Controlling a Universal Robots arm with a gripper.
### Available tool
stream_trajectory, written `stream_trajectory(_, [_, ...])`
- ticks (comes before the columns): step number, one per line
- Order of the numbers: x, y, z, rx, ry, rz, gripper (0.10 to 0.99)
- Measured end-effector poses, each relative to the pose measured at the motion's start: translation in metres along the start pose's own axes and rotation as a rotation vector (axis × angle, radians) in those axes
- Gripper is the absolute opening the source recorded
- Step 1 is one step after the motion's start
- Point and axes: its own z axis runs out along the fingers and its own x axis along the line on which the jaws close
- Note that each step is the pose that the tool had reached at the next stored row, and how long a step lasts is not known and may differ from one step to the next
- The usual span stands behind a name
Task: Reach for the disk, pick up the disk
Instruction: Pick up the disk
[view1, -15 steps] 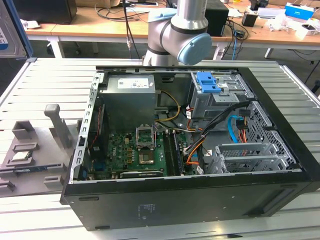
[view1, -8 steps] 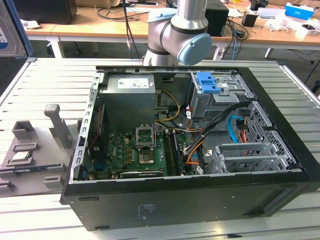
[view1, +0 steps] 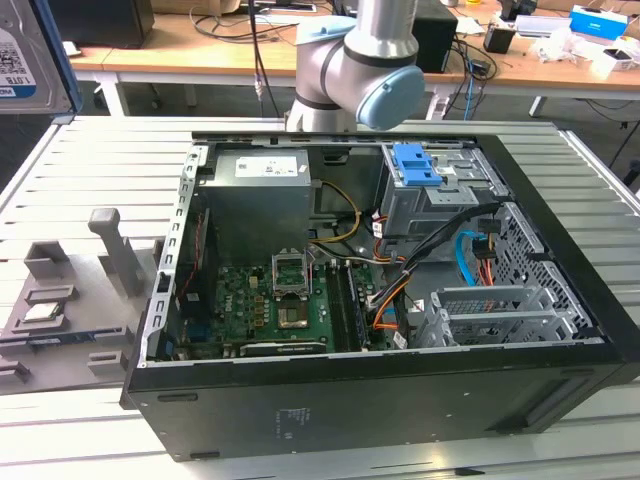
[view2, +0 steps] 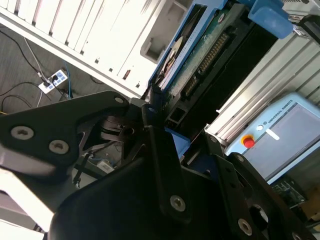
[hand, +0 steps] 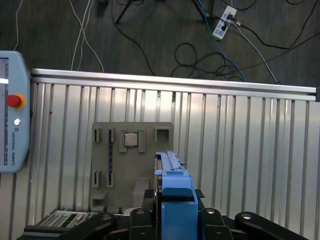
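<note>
Okay, gripper jaws pinching 1 disk edge-on, over grey tray w/ 1 small grey square seated in it; 1 open PC case nearby.

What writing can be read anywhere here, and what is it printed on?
Disk label: blue-and-white print, too small to read.
Pendant: a maker's name near its red button; a brand, so not quoted.
Power supply sticker: blurred.
Computer case side: pale marks, too small to read.
</note>
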Motion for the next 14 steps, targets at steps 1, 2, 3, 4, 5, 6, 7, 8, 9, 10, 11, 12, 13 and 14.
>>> stream_trajectory(1, [0.0001,-0.0026,-0.0001,0.000,0.0000,0.000,0.369])
stream_trajectory(2, [0.0004,-0.0061,-0.0002,0.000,0.0000,0.000,0.369])
stream_trajectory(3, [0.0005,-0.0087,-0.0003,0.000,0.0000,0.000,0.369])
stream_trajectory(4, [0.0008,-0.0138,-0.0006,0.000,0.0000,0.000,0.369])
stream_trajectory(5, [0.0010,-0.0165,-0.0007,0.000,0.0000,0.000,0.369])
stream_trajectory(6, [0.0012,-0.0188,-0.0008,0.000,0.0000,0.000,0.369])
stream_trajectory(7, [0.0013,-0.0212,-0.0009,0.000,0.0000,0.000,0.369])
stream_trajectory(8, [0.0015,-0.0235,-0.0010,0.000,-0.0001,0.000,0.369])
stream_trajectory(9, [0.0016,-0.0260,-0.0010,0.000,-0.0001,0.000,0.369])
stream_trajectory(10, [0.0018,-0.0283,-0.0011,0.000,0.0000,0.000,0.369])
stream_trajectory(11, [0.0020,-0.0314,-0.0013,0.000,-0.0001,0.000,0.369])
stream_trajectory(12, [0.0022,-0.0350,-0.0015,0.000,0.0000,0.000,0.369])
stream_trajectory(13, [0.0023,-0.0371,-0.0016,0.000,0.0000,0.000,0.369])
stream_trajectory(14, [0.0025,-0.0396,-0.0017,0.000,0.0000,0.000,0.369])
